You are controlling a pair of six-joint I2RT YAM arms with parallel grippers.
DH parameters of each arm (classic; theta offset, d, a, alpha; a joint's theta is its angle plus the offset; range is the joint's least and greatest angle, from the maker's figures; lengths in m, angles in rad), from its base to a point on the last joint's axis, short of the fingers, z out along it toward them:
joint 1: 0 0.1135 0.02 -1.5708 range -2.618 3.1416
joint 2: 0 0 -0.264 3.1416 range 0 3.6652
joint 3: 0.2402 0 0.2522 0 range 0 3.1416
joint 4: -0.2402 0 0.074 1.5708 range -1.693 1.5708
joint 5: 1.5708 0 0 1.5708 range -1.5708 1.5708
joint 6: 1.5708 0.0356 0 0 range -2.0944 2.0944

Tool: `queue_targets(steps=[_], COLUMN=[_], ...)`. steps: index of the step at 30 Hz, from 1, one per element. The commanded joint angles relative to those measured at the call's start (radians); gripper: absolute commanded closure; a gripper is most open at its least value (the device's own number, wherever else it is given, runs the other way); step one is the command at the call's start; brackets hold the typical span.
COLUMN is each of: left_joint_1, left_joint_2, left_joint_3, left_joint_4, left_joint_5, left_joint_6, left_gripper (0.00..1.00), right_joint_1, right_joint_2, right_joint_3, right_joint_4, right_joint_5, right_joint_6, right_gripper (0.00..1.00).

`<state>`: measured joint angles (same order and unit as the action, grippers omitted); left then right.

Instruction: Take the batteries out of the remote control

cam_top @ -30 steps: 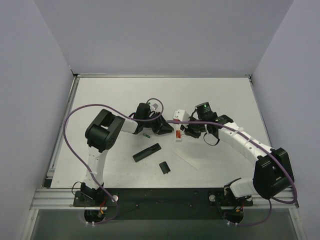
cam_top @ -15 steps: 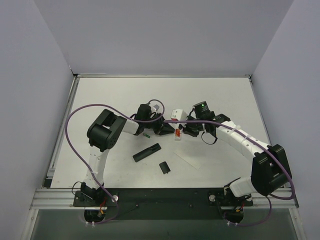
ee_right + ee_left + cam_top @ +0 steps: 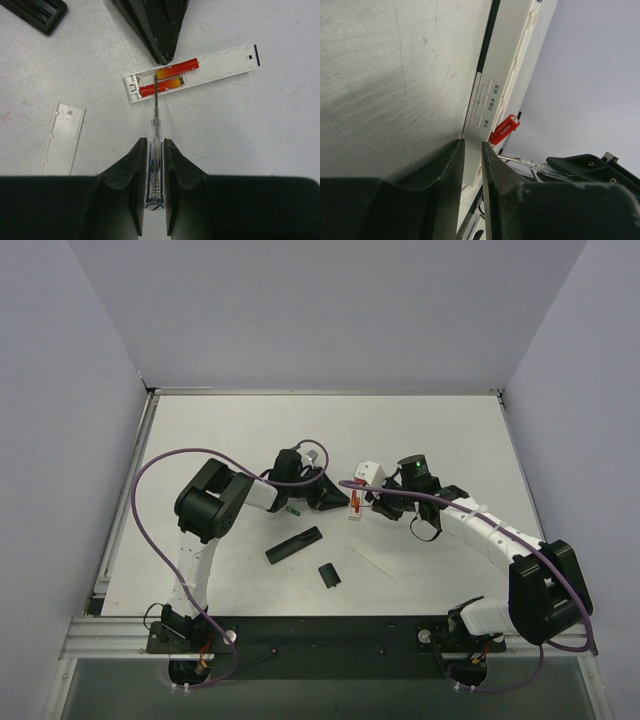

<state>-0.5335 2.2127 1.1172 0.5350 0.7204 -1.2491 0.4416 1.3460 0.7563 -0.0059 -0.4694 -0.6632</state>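
Right tool (image 3: 155, 146) is clamped on a clear-handled screwdriver (image 3: 156, 117). Its tip sits at the seam between two red-orange batteries (image 3: 177, 65), one seated in the open white remote (image 3: 220, 65), the other pried partly out. That remote lies flat, mid-desk (image 3: 250, 150). Left tool (image 3: 473, 146) has its tips at the remote's far long edge, thin gap between fingers; can't tell if it pinches anything. White cover (image 3: 62, 137) lies beside. Black remote (image 3: 294, 544) and black cover (image 3: 328, 574) lie nearer the bases, apart from both tools.
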Motion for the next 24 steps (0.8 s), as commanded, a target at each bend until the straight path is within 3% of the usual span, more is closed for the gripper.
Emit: queue_targets(steps=[1, 14, 24], left_joint_1=[-0.006, -0.002, -0.003], left_joint_2=[-0.001, -0.076, -0.076], left_joint_3=[-0.01, 0.027, 0.026], left_joint_4=[0.016, -0.147, -0.153], left_joint_5=[0.016, -0.032, -0.038], left_joint_6=[0.016, 0.108, 0.111], left_gripper=[0.7, 0.69, 0.69], right_joint_1=[0.003, 0.005, 0.014], right_joint_2=[-0.025, -0.028, -0.025], right_joint_3=[-0.012, -0.028, 0.005], right_joint_4=[-0.002, 0.099, 0.098], right_joint_5=[-0.023, 0.005, 0.015], right_joint_6=[0.03, 0.054, 0.04], right_gripper=[1.0, 1.0, 1.0])
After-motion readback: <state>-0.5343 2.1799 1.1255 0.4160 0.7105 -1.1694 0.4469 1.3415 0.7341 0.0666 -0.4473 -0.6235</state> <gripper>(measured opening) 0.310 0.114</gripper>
